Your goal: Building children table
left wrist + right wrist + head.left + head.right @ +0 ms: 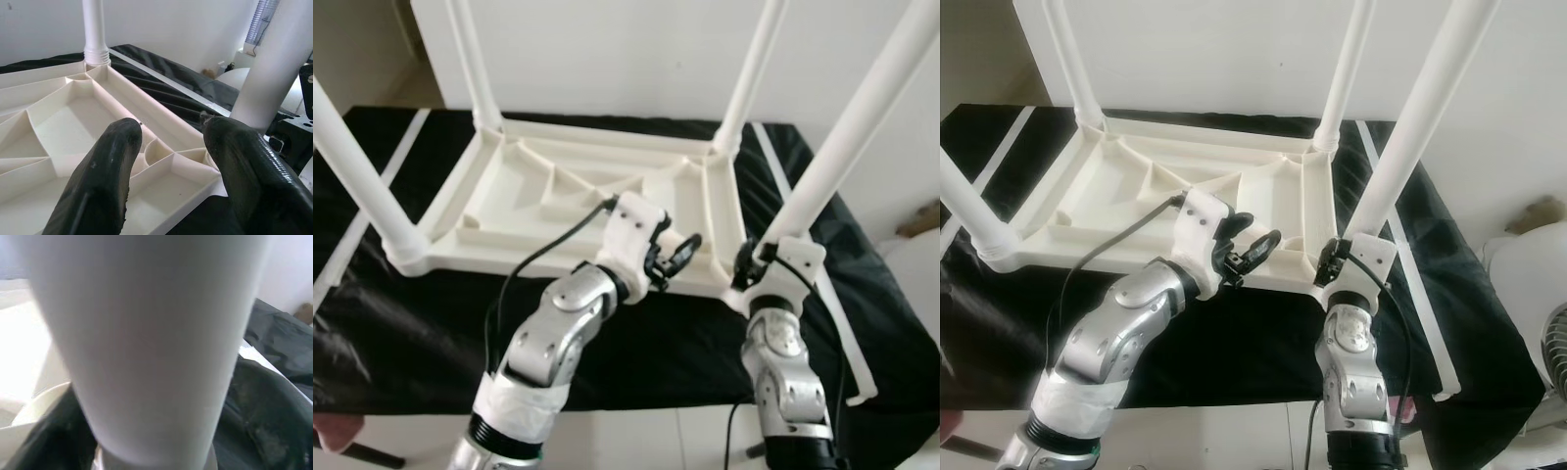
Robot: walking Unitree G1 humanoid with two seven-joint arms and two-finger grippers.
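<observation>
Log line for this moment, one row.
white plastic table upside down on black sheet | right gripper shut on near-right white leg | left gripper open, at near rim

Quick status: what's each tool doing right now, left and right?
Left tool: open, holding nothing, over the near edge of the upturned tabletop.
Right tool: closed around the base of the near right leg.

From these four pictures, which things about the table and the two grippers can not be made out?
- Right gripper: in the eye views the near right leg and the wrist hide its fingers; the right wrist view is blurred, so the grip is unclear.
- Leg tops: all four legs are cut off by the top or left edge in both eye views.
- Leg joint at the near right corner: hidden behind the right gripper.
- Left gripper: open, over the tabletop; contact cannot be told.
</observation>
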